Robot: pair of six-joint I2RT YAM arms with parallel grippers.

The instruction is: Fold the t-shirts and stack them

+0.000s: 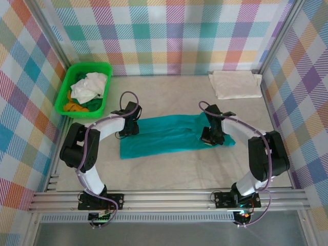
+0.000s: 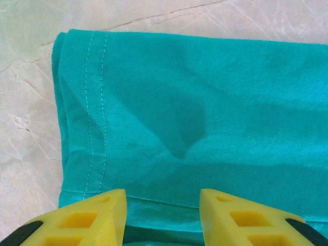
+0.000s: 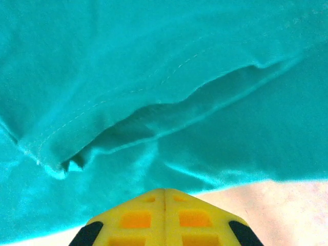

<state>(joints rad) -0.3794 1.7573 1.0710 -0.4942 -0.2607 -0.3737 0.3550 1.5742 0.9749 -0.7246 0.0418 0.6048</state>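
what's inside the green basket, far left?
In the green basket: a crumpled white t-shirt on top, with orange cloth and dark green cloth at its near end. Anything beneath them, and the basket floor, is covered.

This is a robotics lab's test cell rather than a home. A white and black left robot arm (image 1: pixel 87 154) and its twin right arm (image 1: pixel 266 159) are bolted to a grooved aluminium rail (image 1: pixel 169 197) at the near edge of a pale marble-patterned surface (image 1: pixel 169 169). Aluminium posts (image 1: pixel 48 38) and pastel plaid-patterned walls (image 1: pixel 169 36) box it in. The left tool (image 2: pixel 161 197) and right tool (image 3: pixel 164 197) have yellow moulded plastic fingers.
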